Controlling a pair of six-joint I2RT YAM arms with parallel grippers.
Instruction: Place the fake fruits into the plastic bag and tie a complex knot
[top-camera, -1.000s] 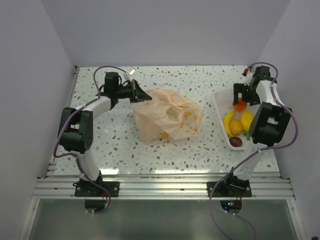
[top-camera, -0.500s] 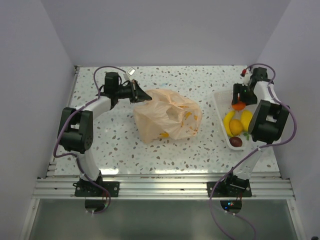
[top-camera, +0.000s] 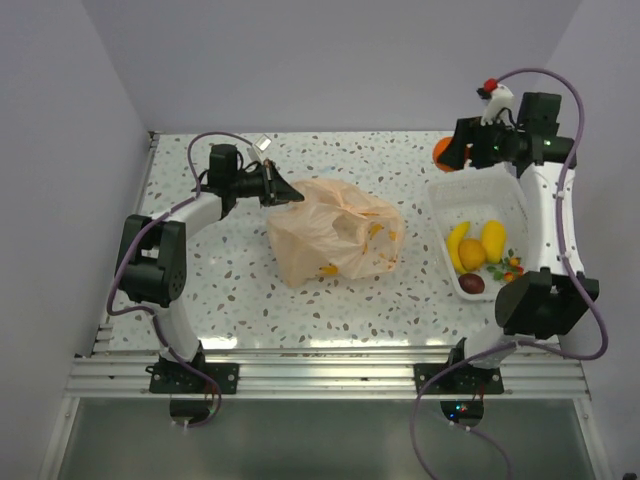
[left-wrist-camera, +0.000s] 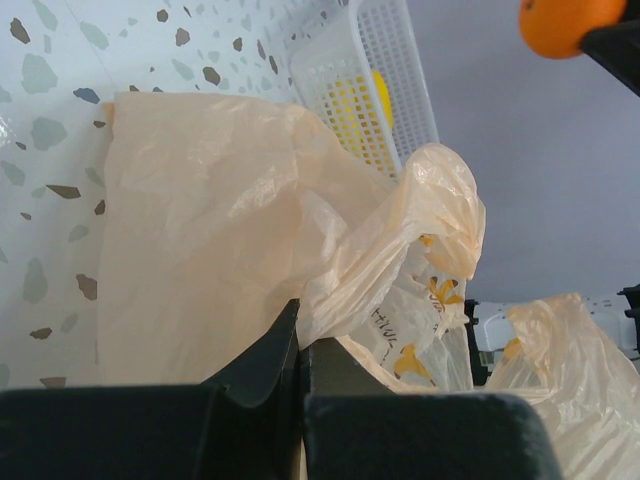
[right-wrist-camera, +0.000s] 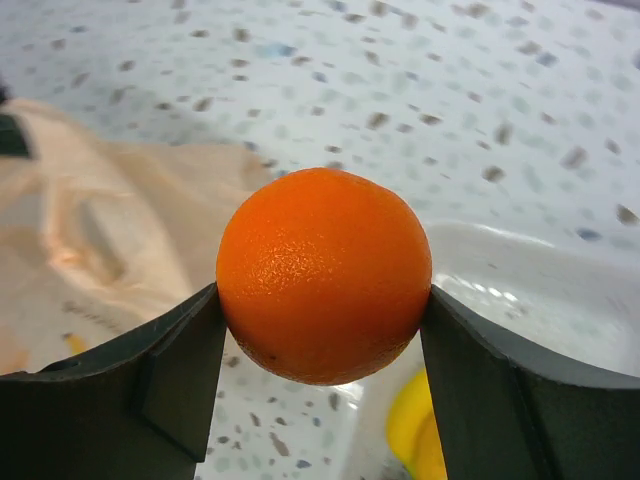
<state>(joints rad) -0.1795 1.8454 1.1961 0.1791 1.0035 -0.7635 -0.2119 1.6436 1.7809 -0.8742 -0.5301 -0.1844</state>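
Orange (right-wrist-camera: 323, 275) is gripped between the right fingers (right-wrist-camera: 180, 365) near the white tray (top-camera: 437, 205). An edge of the plastic bag (top-camera: 335, 240) is pinched by the closed left fingers (left-wrist-camera: 262, 362).

The plastic bag (top-camera: 335, 240), at the centre of the overhead view, was thin, translucent peach film, crinkled all over and faintly shiny along its folds. The orange (right-wrist-camera: 324, 275) had a finely pebbled plastic skin with a satin finish. The right gripper (right-wrist-camera: 322, 310) had dark, matt, smooth plastic fingers (right-wrist-camera: 165, 375), and the left gripper (left-wrist-camera: 300, 330) looked the same. At the right, the tray (top-camera: 440, 215) was white plastic, glossy on its rim, its wall a fine grid in the left wrist view. The table (top-camera: 250, 290) was a smooth, speckled, stone-like surface with a soft sheen. The rail (top-camera: 330, 375) along the lower edge was bare, ribbed metal.
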